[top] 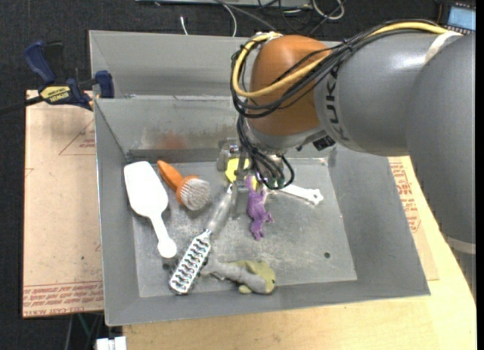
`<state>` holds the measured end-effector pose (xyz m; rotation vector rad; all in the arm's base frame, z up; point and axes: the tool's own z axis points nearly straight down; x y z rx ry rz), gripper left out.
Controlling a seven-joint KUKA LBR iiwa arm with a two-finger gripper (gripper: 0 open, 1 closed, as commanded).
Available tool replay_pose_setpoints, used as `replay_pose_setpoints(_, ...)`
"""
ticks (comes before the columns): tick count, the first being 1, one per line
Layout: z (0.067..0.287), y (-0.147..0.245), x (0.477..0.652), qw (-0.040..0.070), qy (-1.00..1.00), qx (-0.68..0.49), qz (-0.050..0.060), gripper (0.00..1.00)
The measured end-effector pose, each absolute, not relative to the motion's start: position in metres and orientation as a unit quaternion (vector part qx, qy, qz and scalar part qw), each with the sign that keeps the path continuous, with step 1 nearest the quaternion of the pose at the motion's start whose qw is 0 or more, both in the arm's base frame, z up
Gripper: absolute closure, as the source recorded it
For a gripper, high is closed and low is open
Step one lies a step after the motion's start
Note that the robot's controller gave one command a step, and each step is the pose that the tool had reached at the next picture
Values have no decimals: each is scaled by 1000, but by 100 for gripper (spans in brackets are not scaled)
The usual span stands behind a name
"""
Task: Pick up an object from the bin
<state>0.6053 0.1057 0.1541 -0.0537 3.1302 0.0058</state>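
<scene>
My gripper [243, 168] hangs under the arm's orange cover at the middle back of the bin, low over the floor. Just below it lies a small purple toy figure [259, 211], whose top end reaches up to the gripper. A bit of yellow [231, 168] shows at the gripper's left side; I cannot tell what it is. A clear-handled brush with a white toothed head [195, 258] slants from the gripper towards the front left. An orange-handled brush with a round bristle head [187, 187] lies to the left. A thin white piece [303, 194] lies to the right.
A white paddle brush [147, 193] lies along the bin's left side. An olive soft toy [251, 275] rests near the front wall. The arm and its cables cover the bin's back right. The front right floor is bare.
</scene>
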Motion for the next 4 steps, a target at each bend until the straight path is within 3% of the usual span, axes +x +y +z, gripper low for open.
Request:
replay_pose_setpoints(1, 69, 108, 616, 5, 999, -38, 2, 0)
replay_pose_setpoints(2, 70, 89, 554, 7, 996, -93, 1, 100)
replay_pose_setpoints(3, 70, 89, 554, 7, 996, -93, 1, 100)
replay_pose_setpoints(4, 179, 72, 568, 6, 996, -91, 1, 100)
